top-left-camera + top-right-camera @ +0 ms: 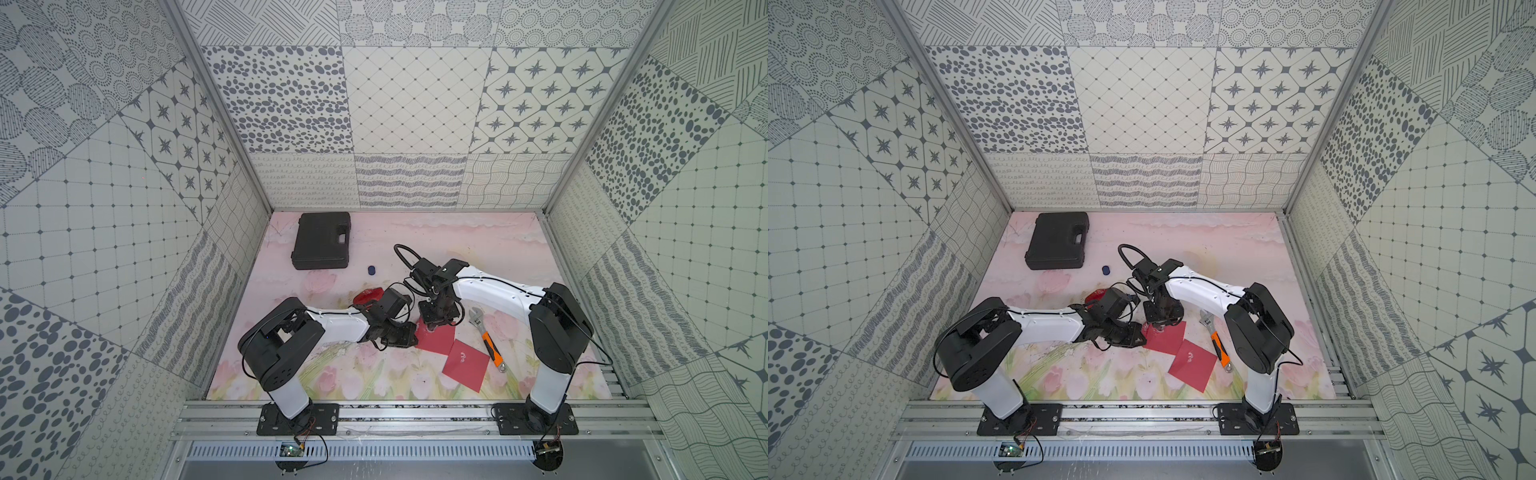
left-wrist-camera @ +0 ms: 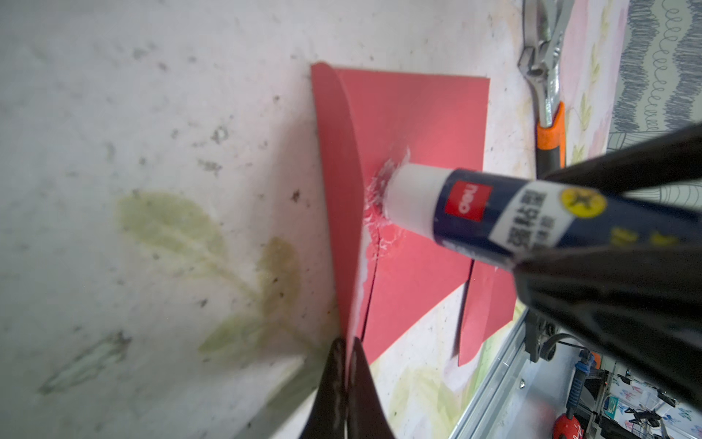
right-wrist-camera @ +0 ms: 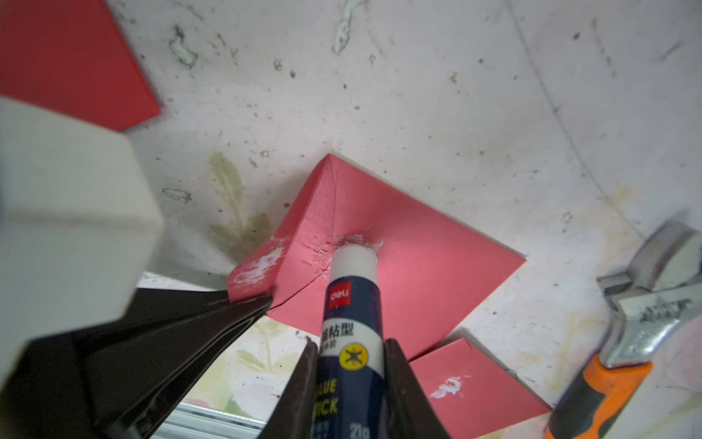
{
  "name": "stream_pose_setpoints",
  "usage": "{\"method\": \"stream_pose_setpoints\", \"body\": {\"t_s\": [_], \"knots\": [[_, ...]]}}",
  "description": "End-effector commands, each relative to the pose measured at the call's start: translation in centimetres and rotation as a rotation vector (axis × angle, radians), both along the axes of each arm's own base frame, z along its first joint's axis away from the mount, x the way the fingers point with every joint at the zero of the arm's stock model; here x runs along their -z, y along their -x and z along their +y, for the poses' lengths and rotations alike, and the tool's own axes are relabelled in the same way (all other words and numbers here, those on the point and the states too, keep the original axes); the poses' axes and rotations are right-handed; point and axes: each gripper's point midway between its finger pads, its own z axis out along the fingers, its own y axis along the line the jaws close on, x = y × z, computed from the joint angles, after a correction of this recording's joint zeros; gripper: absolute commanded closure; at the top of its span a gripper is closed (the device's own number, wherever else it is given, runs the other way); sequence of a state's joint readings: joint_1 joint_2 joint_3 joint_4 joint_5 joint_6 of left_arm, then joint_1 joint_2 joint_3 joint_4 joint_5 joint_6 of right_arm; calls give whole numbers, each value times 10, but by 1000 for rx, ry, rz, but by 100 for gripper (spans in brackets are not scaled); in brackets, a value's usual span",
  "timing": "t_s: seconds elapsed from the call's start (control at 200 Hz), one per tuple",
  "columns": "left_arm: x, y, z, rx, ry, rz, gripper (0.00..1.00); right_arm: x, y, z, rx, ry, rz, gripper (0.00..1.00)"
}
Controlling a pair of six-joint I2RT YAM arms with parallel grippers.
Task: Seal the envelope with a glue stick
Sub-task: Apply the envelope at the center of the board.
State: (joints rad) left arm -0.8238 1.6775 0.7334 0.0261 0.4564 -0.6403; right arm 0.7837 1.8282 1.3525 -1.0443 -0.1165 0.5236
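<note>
Two red envelopes meet at a corner, right of centre in the lower half of both top views. Of these the nearer envelope [image 1: 465,365] lies flat and fully in sight, with a small white smear on it in the right wrist view. Just behind it the farther envelope [image 1: 436,344] is partly covered by both wrists, so the grips cannot be read from above. The wrist views show them: the left gripper [image 2: 346,347] has its jaws pinched together on the edge of the raised flap [image 2: 336,171]. The right gripper [image 3: 351,344] is clamped around the glue stick [image 3: 353,300], whose white uncapped end presses on that envelope's face amid white smears; the stick's rear is cut off by the frame. Right of the envelopes lies the orange-handled wrench [image 1: 487,337]. Farther back, a red object [image 1: 368,296] is mostly hidden behind the left wrist, and beyond it sits a small dark blue cap [image 1: 371,270]. Farthest, at the upper left of the tabletop [image 1: 457,249], is a closed black case [image 1: 322,241].
</note>
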Motion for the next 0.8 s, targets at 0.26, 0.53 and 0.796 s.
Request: {"method": "stream_pose_setpoints", "body": {"t_s": [0.26, 0.53, 0.796], "knots": [[3, 2, 6, -2, -37, 24, 100, 2, -16, -40, 5, 220, -92, 100], [4, 2, 5, -4, -39, 30, 100, 2, 16, 25, 9, -166, 91, 100], [3, 2, 5, -3, -34, 30, 100, 6, -12, -32, 38, 159, -80, 100]]}}
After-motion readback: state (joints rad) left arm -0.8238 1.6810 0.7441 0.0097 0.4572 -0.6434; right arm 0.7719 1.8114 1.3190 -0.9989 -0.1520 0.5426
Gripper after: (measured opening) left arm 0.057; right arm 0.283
